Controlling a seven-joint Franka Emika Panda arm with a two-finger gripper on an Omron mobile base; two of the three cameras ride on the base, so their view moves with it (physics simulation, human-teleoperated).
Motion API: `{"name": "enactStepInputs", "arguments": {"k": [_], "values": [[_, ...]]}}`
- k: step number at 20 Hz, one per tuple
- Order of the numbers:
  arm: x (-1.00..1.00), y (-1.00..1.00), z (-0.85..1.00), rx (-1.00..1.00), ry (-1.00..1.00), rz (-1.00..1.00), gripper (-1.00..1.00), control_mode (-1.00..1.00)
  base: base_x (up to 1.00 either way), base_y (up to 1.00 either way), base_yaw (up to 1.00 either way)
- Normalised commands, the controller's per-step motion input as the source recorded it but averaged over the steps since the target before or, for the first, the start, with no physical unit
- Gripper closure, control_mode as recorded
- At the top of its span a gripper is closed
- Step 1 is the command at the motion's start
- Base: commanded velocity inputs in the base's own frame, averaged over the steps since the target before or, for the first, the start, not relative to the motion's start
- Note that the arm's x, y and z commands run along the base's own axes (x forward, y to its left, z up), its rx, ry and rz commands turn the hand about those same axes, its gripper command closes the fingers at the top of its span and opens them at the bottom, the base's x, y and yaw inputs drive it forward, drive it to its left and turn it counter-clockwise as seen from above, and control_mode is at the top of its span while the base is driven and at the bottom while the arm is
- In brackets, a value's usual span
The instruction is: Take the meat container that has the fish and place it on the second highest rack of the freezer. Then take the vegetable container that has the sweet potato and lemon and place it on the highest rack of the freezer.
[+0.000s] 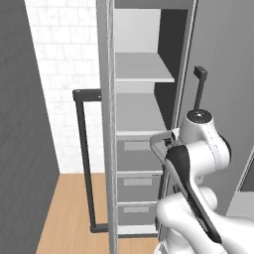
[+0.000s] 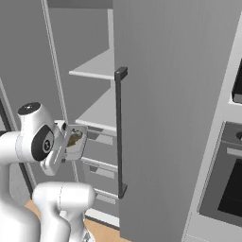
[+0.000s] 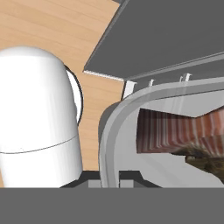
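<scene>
- The task's thing is a shallow clear-grey meat container (image 2: 74,141) with rounded corners and a thick rim; in the right base view it stands tilted almost on edge, its open face turned toward the camera.
- In the hand view a red-and-white streaked slab of meat (image 3: 183,131) lies in it, with a brownish piece at the lower right that may be the small grey-brown fish (image 3: 205,159); I cannot tell it for certain.
- The two-finger gripper (image 3: 109,181) is closed on the rim of the meat container, the rim rising between the dark finger tips.
- The container hangs in front of the tall narrow grey freezer (image 1: 141,124), level with the top grey drawer (image 1: 136,154) and just below the second highest rack (image 1: 139,116), a flat white shelf.
- The highest rack (image 1: 141,67), the upper white shelf, lies bare, as does the one below it; open room stands above each.
- The grey door next to the freezer, with its long dark vertical handle (image 2: 119,132), stands closed just right of the container.
- A dark oven front (image 2: 227,189) sits further right.
</scene>
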Motion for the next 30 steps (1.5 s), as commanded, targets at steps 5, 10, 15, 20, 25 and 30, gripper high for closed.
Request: {"name": "enactStepInputs", "arguments": {"k": [5,10,15,20,25,30], "values": [[0.04,0.0,-0.01,0.0,0.0,0.0,1.0,-1.0,0.0,0.0,0.0],[0.47,0.17,-0.15,0.08,0.0,-0.02,1.0,-1.0,0.0,0.0,0.0],[0.78,0.09,-0.05,0.17,0.0,-0.09,1.0,-1.0,0.0,0.0,0.0],[0.42,0.02,-0.1,0.03,-0.05,-0.07,1.0,-1.0,0.0,0.0,0.0],[0.76,-0.03,-0.01,0.0,-0.04,-0.16,1.0,-1.0,0.0,0.0,0.0],[0.58,-0.05,0.0,-0.02,-0.08,-0.03,1.0,-1.0,0.0,0.0,0.0]]}}
